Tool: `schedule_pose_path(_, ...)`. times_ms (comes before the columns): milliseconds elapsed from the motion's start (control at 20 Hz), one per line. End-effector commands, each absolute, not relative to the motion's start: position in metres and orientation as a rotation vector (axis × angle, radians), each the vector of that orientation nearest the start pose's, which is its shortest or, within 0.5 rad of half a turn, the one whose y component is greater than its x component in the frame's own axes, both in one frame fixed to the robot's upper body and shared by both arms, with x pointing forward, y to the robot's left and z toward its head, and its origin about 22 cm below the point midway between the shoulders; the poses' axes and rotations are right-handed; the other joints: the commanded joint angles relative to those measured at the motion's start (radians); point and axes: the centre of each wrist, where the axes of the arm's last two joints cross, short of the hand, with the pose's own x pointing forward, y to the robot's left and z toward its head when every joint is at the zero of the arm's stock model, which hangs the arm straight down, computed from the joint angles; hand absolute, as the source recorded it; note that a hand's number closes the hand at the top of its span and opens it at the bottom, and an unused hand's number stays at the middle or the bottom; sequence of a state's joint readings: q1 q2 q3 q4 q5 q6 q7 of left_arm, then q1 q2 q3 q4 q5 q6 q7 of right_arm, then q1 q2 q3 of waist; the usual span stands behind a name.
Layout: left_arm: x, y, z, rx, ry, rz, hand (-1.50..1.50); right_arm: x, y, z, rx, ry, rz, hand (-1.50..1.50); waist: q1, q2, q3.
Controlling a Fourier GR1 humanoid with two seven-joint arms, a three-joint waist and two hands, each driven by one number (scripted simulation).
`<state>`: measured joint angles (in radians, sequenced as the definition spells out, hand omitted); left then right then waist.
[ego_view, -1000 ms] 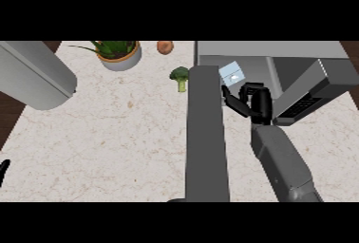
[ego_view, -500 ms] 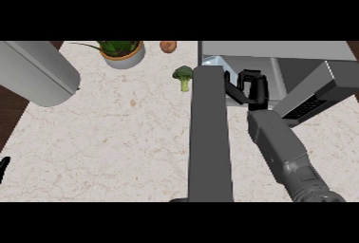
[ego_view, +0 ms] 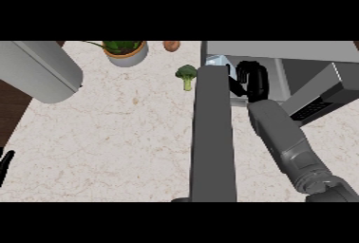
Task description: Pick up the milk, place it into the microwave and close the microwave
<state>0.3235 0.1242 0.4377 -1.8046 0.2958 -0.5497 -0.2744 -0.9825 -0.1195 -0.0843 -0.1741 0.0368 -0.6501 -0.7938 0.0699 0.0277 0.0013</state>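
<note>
Head view. The right hand [ego_view: 252, 80] was extended into the open front of the microwave [ego_view: 294, 52], at the upper right of the counter [ego_view: 119, 137]. Its fingers [ego_view: 258, 76] were curled downward, with the thumb set toward the door side. What the fingers enclosed could not be determined: the hand itself covered the space inside its curl. A small pale-blue patch, the only visible part of the milk [ego_view: 219, 60], showed just to the left of the fingers and slightly beyond them, inside the microwave opening. Whether the fingers touched the milk could not be established.

The microwave door [ego_view: 212, 137] stood open, seen edge-on as a long grey slab running from just left of the fingers down to the lower edge of the view. The right forearm [ego_view: 284, 137] lay beside the door, on its right.

A piece of broccoli [ego_view: 186, 75] lay on the counter left of the fingers, on the far side of the door. A potted plant [ego_view: 126, 51] stood farther left, near the back edge of the counter, with a small brown object [ego_view: 171, 45] between the plant and the microwave. A large grey cylinder [ego_view: 38, 69] occupied the far left corner.

The left hand [ego_view: 5, 163] showed only as dark fingertips at the left edge of the view, well apart from everything else; its finger state could not be determined.
</note>
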Motion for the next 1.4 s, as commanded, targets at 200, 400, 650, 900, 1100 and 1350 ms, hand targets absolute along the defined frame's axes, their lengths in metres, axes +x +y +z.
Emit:
schedule_pose_path(200, 0.141, 0.375, 0.023, -0.054, -1.904, -0.024, -1.50, 0.425, -0.196, 0.004, -0.942, -1.871, 0.194, 1.50, 0.022, 0.014, 0.001)
schedule_pose_path(400, 0.143, 0.376, 0.029, -0.061, -1.901, -0.029, -1.50, 0.426, -0.219, 0.008, -0.972, -1.827, 0.141, 1.50, 0.027, 0.015, 0.003)
schedule_pose_path(650, 0.147, 0.377, 0.022, -0.086, -1.906, -0.035, -1.50, 0.420, -0.238, -0.001, -1.002, -1.791, 0.124, 1.50, 0.037, 0.025, 0.003)
schedule_pose_path(900, 0.157, 0.373, 0.022, -0.094, -1.894, -0.046, -1.50, 0.421, -0.248, 0.003, -1.013, -1.770, 0.135, 1.50, 0.048, 0.032, 0.004)
schedule_pose_path(1100, 0.164, 0.370, 0.019, -0.099, -1.893, -0.037, -1.50, 0.414, -0.261, -0.006, -1.079, -1.697, 0.133, 1.50, 0.057, 0.042, 0.004)
schedule_pose_path(1350, 0.169, 0.365, 0.020, -0.101, -1.869, -0.026, -1.50, 0.409, -0.251, -0.016, -1.072, -1.710, 0.216, 1.50, 0.052, 0.029, 0.005)
